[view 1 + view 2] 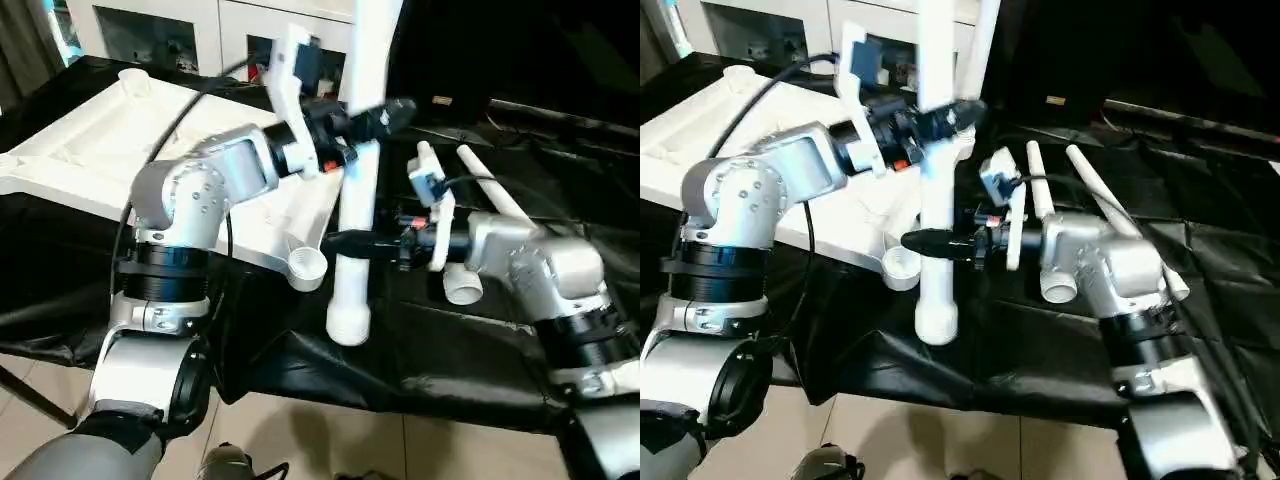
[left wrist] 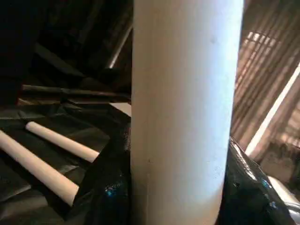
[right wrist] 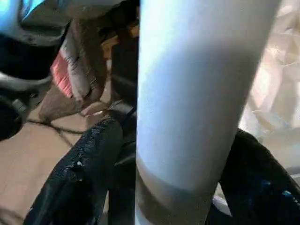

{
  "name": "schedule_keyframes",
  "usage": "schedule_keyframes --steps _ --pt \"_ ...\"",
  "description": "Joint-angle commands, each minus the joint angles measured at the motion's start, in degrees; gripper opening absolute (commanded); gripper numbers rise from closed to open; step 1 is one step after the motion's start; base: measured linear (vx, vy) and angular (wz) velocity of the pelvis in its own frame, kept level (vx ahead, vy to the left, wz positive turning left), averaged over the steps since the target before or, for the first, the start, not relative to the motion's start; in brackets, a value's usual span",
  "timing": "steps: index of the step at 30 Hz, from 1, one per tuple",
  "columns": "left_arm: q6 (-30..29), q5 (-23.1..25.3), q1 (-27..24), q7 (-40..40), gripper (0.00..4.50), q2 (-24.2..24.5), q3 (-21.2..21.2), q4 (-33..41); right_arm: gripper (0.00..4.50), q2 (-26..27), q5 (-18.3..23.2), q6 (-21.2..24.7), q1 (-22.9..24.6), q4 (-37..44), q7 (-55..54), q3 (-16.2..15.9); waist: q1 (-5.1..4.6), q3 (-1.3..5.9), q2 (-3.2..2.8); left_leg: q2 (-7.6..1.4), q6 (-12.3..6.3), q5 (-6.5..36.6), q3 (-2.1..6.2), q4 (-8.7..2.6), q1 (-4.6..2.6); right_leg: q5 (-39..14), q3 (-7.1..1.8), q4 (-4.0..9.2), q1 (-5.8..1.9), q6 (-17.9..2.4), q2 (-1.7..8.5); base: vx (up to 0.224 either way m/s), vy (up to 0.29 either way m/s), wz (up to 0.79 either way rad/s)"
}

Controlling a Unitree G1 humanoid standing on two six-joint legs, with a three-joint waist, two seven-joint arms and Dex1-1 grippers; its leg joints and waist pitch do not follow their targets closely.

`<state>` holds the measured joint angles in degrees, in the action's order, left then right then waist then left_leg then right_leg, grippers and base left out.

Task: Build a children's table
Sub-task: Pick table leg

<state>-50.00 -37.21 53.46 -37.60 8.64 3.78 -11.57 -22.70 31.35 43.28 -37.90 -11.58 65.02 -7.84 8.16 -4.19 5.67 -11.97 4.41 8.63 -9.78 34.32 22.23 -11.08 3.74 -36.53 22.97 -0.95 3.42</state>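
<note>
Both grippers are around one upright table leg (image 1: 352,250): the left gripper (image 1: 372,122) clamped high, the right gripper (image 1: 350,243) lower and not closed on it, beside the upturned tabletop's (image 1: 90,150) near corner socket (image 1: 308,267). One leg already stands at the tabletop's far corner; two spare legs (image 2: 47,154) lie on the black cloth (image 1: 420,350). A white cabinet (image 1: 180,30) stands behind.

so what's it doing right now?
Mid-assembly of the children's table. Both grippers are around one white leg, held upright: the left gripper clamped higher up, the right gripper lower and not closed on it, near its wide end. The tabletop lies underside up on the black cloth, with an empty corner socket right beside the leg. Two more legs lie on the cloth.
</note>
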Motion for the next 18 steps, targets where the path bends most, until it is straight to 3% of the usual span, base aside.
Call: schedule_keyframes --steps 1,9,18 --pt "-0.19 0.68 0.71 -0.97 1.72 0.03 -1.24 0.87 3.14 -1.46 -0.57 0.64 -0.57 0.86 1.47 -0.74 -0.09 4.75 0.09 -1.16 1.06 6.44 -0.07 -3.29 -1.13 -6.64 -2.59 4.16 -3.35 -8.73 4.31 0.000 0.000 0.00" --pt "0.49 0.63 1.00 -0.79 1.66 -0.06 -1.30 0.19 3.14 -2.27 -1.69 0.04 -0.42 0.62 1.95 -1.95 -0.10 4.74 0.16 -1.23 1.28 6.80 -0.02 -3.26 -1.16 -7.83 -2.55 4.22 -3.29 -8.82 4.36 0.000 0.000 0.00" --pt "0.83 0.33 3.16 -0.92 1.66 0.72 0.21 -1.47 3.14 -3.74 -5.68 -2.32 1.95 0.52 2.82 -6.32 -0.09 4.77 0.47 -1.23 1.51 6.53 0.01 -3.22 -1.15 -7.17 -2.52 4.17 -3.30 -8.62 4.39 0.000 0.000 0.00"
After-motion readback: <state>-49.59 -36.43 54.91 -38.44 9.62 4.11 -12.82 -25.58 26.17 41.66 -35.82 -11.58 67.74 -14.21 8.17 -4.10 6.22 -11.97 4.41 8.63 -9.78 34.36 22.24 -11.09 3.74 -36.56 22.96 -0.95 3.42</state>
